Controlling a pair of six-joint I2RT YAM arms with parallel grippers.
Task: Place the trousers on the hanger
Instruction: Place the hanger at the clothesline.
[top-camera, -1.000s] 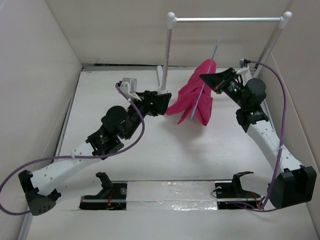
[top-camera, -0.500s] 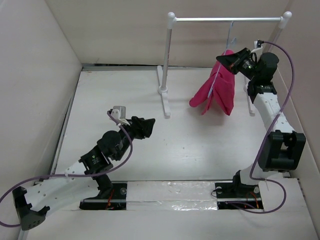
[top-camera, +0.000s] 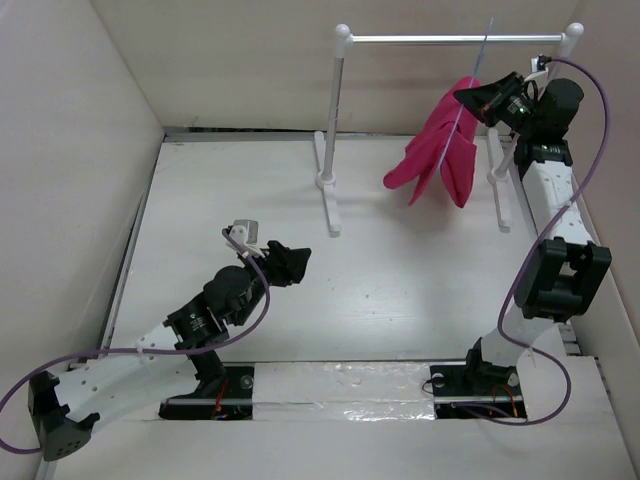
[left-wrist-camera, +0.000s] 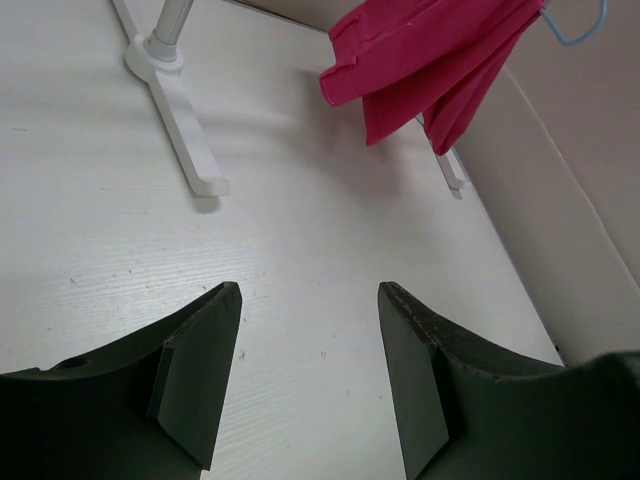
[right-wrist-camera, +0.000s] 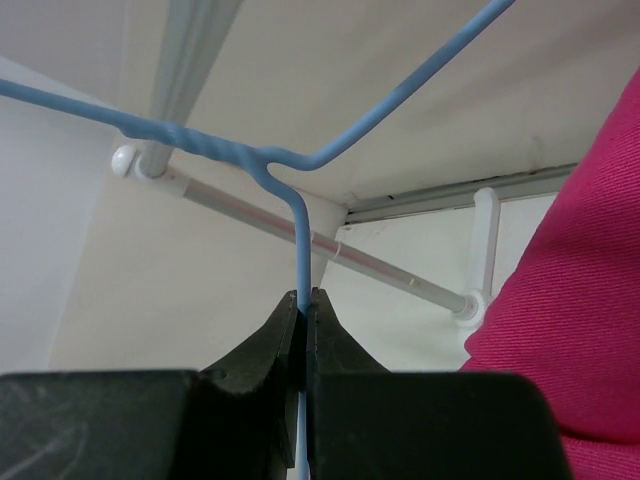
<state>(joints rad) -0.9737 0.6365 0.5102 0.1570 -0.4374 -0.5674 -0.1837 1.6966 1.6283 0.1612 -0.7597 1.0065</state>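
Note:
The magenta trousers hang folded over the thin pale-blue hanger, high at the back right just under the rack's silver bar. My right gripper is shut on the hanger's wire; in the right wrist view the jaws pinch the wire below its twisted neck, with the trousers at the right edge. My left gripper hovers low over the table's middle left, open with nothing between its fingers. From there the trousers and the hanger's rounded corner show far ahead.
The white-posted rack stands at the back, its left post on a long foot and its right post close to the right wall. Pale walls enclose the table on three sides.
My right arm has moved the hanger and trousers toward the back and to the right, close to the rack's bar. The left arm has drawn back toward the near left, its jaws a little narrower.

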